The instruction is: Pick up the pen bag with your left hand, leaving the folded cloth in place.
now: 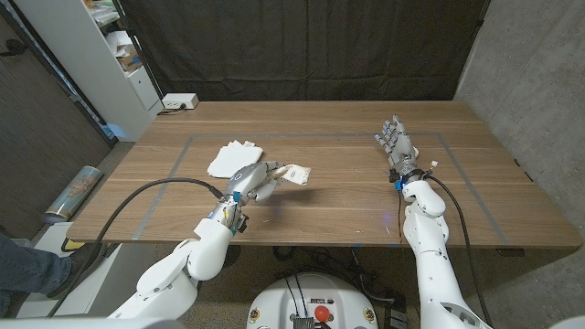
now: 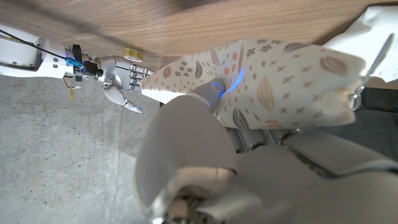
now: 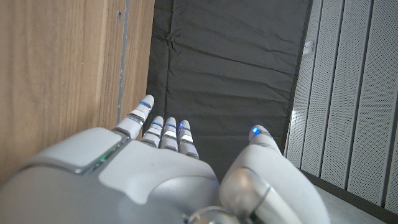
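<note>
Pen bag (image 1: 291, 174), cream with a leaf and star print, is held in the left hand (image 1: 256, 181), its far end sticking out past the fingers toward the desk's middle; a shadow lies on the wood under it, and it is clear of the desk. In the left wrist view the bag (image 2: 273, 84) lies across the hand (image 2: 205, 155), whose fingers close around it.

Just beside the left hand, on its far side, lies the white folded cloth (image 1: 232, 157). From the head view I cannot tell whether hand and cloth touch.

The right hand (image 1: 396, 142) is well apart from the bag, on the right of the desk, holding nothing, fingers straight and close together. The right wrist view shows its fingers (image 3: 165, 134) reaching out beside the wood.

The desk (image 1: 347, 196) is brown wood with a thin grey rectangle marked on it. A white box (image 1: 179, 101) sits at its far left corner. Behind hangs a black curtain (image 1: 302, 46), with a white shelf (image 1: 110, 46) left of the desk and a grey wall (image 1: 530, 73) to the right.
</note>
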`<act>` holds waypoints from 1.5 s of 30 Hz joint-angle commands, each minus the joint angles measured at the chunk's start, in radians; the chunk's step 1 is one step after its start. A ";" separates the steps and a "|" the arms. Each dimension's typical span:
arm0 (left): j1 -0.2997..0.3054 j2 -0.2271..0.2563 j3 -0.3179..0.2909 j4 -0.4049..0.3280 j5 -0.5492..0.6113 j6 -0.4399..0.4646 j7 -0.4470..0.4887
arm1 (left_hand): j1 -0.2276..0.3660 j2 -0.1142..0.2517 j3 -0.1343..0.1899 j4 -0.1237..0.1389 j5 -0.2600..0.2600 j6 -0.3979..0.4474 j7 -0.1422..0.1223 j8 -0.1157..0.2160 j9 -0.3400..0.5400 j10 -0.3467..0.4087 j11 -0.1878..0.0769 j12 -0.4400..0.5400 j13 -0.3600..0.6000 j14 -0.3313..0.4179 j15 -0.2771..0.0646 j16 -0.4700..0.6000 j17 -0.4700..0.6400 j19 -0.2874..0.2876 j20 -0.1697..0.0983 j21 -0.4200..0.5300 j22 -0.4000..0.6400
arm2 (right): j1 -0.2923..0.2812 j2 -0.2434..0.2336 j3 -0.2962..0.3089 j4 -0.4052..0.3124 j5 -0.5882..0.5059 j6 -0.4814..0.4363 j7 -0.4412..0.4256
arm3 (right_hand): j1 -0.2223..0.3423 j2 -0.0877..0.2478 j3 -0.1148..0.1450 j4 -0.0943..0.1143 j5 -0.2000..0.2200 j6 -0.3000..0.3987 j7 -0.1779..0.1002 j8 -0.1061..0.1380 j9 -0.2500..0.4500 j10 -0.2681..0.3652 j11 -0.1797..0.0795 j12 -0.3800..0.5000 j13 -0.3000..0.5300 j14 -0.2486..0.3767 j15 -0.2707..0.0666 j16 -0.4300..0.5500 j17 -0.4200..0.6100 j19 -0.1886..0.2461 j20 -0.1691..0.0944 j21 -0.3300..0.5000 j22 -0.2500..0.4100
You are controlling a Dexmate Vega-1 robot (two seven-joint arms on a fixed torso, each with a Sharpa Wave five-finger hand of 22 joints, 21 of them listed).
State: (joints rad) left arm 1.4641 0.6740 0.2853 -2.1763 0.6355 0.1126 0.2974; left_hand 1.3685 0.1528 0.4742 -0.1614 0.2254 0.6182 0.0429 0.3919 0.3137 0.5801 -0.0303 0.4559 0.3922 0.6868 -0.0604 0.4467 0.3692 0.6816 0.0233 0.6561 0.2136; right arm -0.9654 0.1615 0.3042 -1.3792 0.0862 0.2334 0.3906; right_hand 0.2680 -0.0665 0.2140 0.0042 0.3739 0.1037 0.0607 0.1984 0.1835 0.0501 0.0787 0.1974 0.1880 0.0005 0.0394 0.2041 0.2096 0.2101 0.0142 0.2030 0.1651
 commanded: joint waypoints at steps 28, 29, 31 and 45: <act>0.063 -0.036 -0.124 -0.064 0.034 -0.127 0.005 | -0.022 -0.001 0.000 0.009 -0.005 0.008 0.005 0.007 0.015 0.008 -0.001 0.010 0.019 0.007 0.001 -0.008 0.013 -0.008 0.000 0.033 -0.004 | -0.021 0.008 -0.025 -0.029 -0.004 0.006 -0.020 | 0.002 0.012 -0.006 -0.003 0.006 0.008 0.006 -0.002 0.005 -0.002 0.000 0.000 0.005 0.010 0.002 0.009 0.001 0.019 -0.007 -0.004 0.006; 0.063 -0.038 -0.126 -0.063 0.035 -0.131 0.005 | -0.022 0.000 0.000 0.009 -0.005 0.009 0.005 0.007 0.016 0.008 -0.002 0.010 0.020 0.008 0.000 -0.008 0.014 -0.008 0.000 0.034 -0.004 | -0.022 0.009 -0.026 -0.031 -0.005 0.006 -0.021 | 0.002 0.012 -0.006 -0.003 0.006 0.008 0.006 -0.002 0.005 -0.001 0.001 0.000 0.005 0.010 0.001 0.009 0.001 0.019 -0.007 -0.004 0.006; 0.061 -0.041 -0.130 -0.063 0.035 -0.139 0.002 | -0.023 0.000 0.001 0.008 -0.006 0.010 0.005 0.008 0.016 0.007 -0.002 0.009 0.021 0.009 -0.001 -0.008 0.014 -0.008 0.000 0.035 -0.004 | -0.023 0.010 -0.028 -0.033 -0.006 0.006 -0.023 | 0.002 0.012 -0.006 -0.003 0.006 0.008 0.006 -0.002 0.005 -0.001 0.001 0.000 0.005 0.010 0.002 0.008 0.001 0.019 -0.007 -0.004 0.006; 0.054 -0.063 -0.156 -0.065 0.038 -0.179 -0.022 | -0.028 -0.002 0.002 0.006 -0.007 0.013 0.007 0.010 0.023 0.011 -0.003 0.010 0.029 0.011 0.000 -0.011 0.018 -0.014 0.000 0.046 -0.006 | -0.030 0.011 -0.038 -0.054 -0.011 -0.003 -0.035 | 0.003 0.014 -0.008 -0.003 0.006 0.008 0.007 -0.002 0.005 0.000 0.000 0.001 0.006 0.010 0.002 0.008 0.001 0.021 -0.007 -0.005 0.006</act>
State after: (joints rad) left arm 1.5215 0.6293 0.1486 -2.2420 0.6712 -0.0349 0.2915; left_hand 1.3461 0.1489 0.4712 -0.1586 0.2214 0.6235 0.0482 0.3937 0.3322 0.5819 -0.0322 0.4626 0.4154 0.6868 -0.0604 0.4389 0.3830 0.6688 0.0251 0.6962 0.2043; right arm -0.9913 0.1715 0.2733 -1.4219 0.0796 0.2379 0.3631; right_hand 0.2597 -0.0586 0.2113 0.0015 0.3739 0.1091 0.0661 0.1984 0.1836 0.0500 0.0787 0.1974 0.1880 0.0056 0.0373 0.2041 0.2095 0.2207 0.0108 0.1991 0.1651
